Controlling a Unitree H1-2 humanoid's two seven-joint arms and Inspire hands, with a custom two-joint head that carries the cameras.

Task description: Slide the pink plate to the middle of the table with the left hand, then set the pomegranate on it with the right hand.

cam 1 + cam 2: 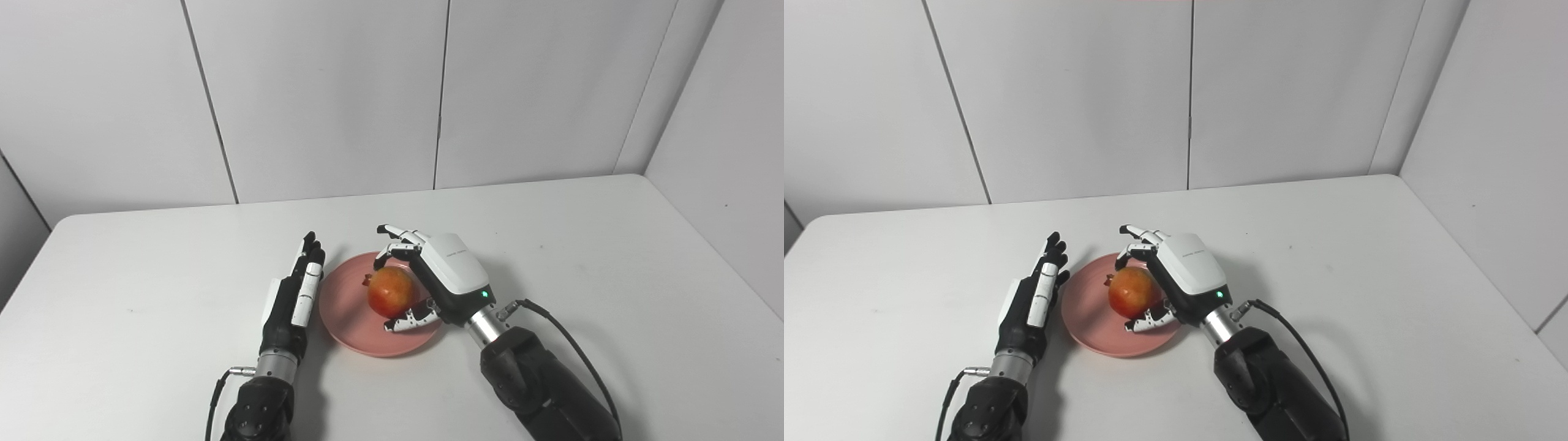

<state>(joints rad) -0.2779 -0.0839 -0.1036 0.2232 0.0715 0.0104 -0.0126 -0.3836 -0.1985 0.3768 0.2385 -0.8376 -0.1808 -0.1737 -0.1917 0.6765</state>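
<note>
Nearest the camera, two dark forearms come up from the bottom edge onto the white worktop [612,257]. A black cable [569,343] loops off the right wrist, and a thinner one trails from the left wrist.

The left hand [294,294] is turned on its edge and released, fingers straight and close together, pointing away. It holds nothing. It sits just beside the left rim of the plate [343,318]; whether its edge touches the rim is hard to tell from here.

The pink plate rests near the middle of the worktop, between the two hands. On it sits the pomegranate [390,291], red and orange, its small crown turned left.

The right hand [438,275] cups the pomegranate from the right, its white back facing up with a green light near the wrist. Its thumb [411,320] reaches under the near side of the fruit and its fingers [398,240] curl over the far side. It seems to be grasping the fruit, though contact at the fingertips is unclear.

Beyond, pale wall panels [318,92] stand behind the worktop.
</note>
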